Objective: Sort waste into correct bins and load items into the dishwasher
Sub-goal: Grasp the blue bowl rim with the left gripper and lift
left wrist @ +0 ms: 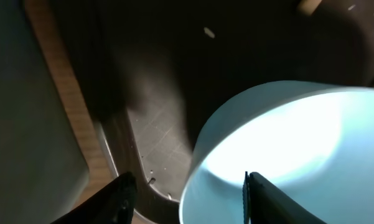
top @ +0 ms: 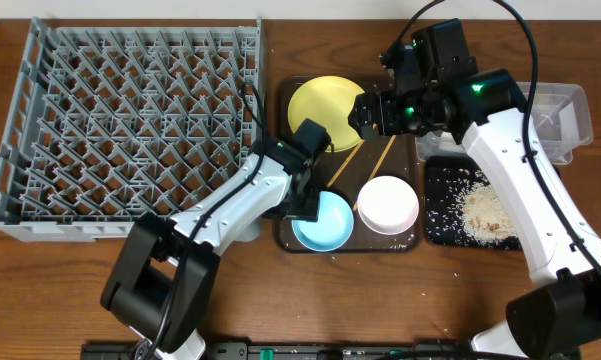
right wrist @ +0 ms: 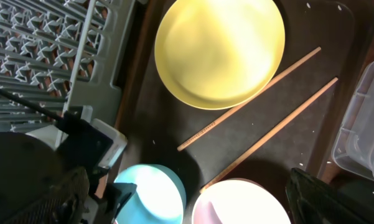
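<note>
Left gripper [left wrist: 188,190]: jaws apart, astride the rim of the light blue bowl [top: 323,222]; one finger outside the wall with a gap, the other inside.
Light blue bowl: upright on the brown tray [right wrist: 249,118], just beside the white bowl [top: 388,204].
Right gripper [top: 363,113]: jaws wide apart, empty, above the tray by the yellow plate [top: 325,102] and chopsticks [right wrist: 249,99].
</note>
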